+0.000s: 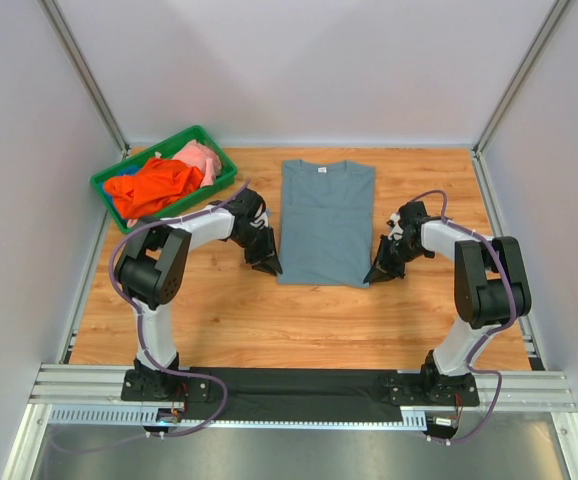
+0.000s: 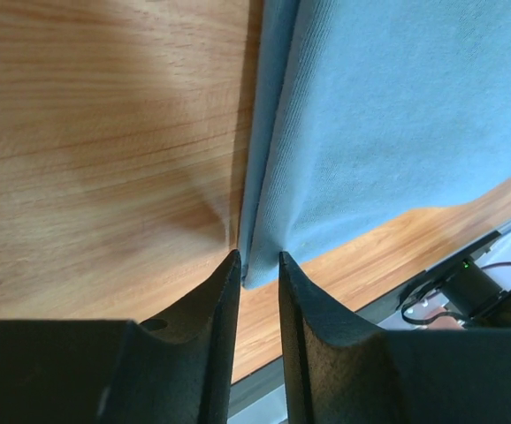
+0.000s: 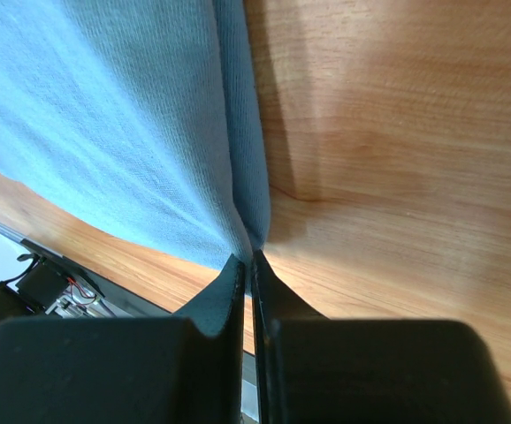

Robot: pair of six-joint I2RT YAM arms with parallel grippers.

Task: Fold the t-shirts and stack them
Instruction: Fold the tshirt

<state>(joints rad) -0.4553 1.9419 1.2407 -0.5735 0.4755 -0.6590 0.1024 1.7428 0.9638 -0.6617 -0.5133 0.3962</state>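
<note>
A slate grey-blue t-shirt (image 1: 325, 222) lies flat on the wooden table, its sleeves folded in to make a long rectangle, with the white neck label at the far end. My left gripper (image 1: 268, 264) is at its near left corner. In the left wrist view the gripper (image 2: 255, 256) is slightly open, and the shirt's (image 2: 397, 106) corner sits between the fingertips. My right gripper (image 1: 378, 274) is at the near right corner. In the right wrist view the gripper (image 3: 248, 258) is shut, pinching the shirt's (image 3: 105, 115) folded edge. An orange t-shirt (image 1: 154, 185) and a pale pink one (image 1: 201, 158) lie crumpled in the bin.
A green plastic bin (image 1: 104, 185) stands at the back left, close to my left arm's elbow. Grey walls and metal posts enclose the table on three sides. The aluminium rail with the arm bases (image 1: 299, 385) runs along the near edge.
</note>
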